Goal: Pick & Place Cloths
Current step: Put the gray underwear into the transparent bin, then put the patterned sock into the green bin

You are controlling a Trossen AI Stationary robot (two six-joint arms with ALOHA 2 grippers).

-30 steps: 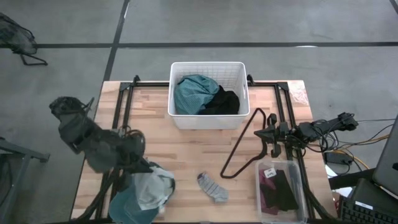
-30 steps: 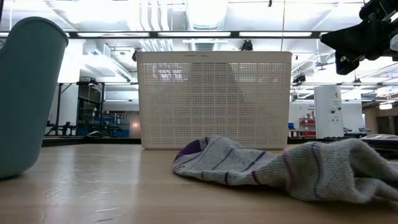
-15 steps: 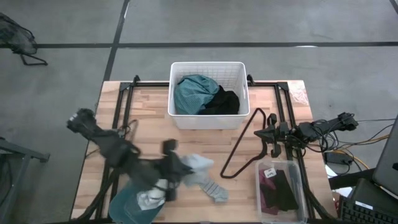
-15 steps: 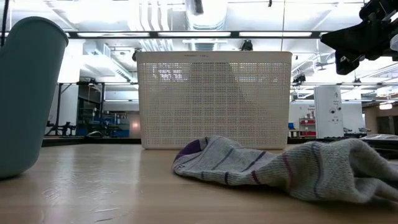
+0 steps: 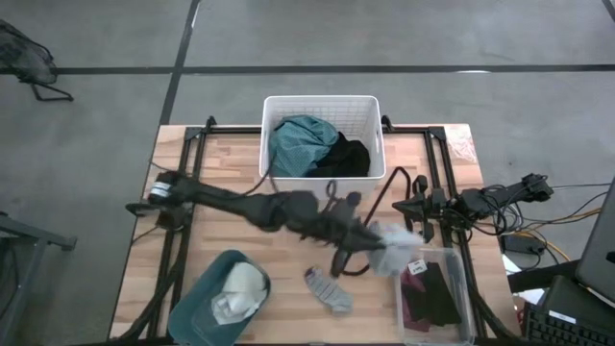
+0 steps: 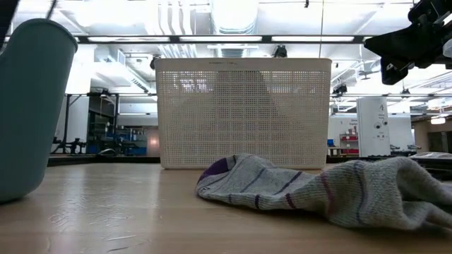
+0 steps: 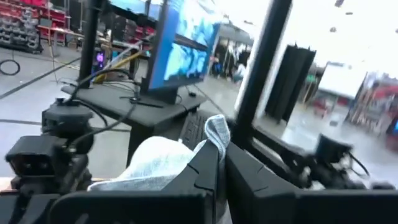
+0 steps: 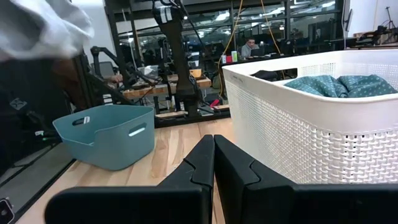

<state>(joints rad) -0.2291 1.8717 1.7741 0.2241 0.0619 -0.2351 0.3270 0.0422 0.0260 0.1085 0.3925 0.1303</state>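
Over the wooden table, the left claw grips a crumpled pale-grey cloth.

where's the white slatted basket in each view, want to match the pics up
High view: white basket at the table's far middle, with teal and black cloths inside.
Low view: centre background, its slatted wall behind the striped sock.
Left wrist view: not in it.
Right wrist view: right side.
Shared landmark: the teal bin.
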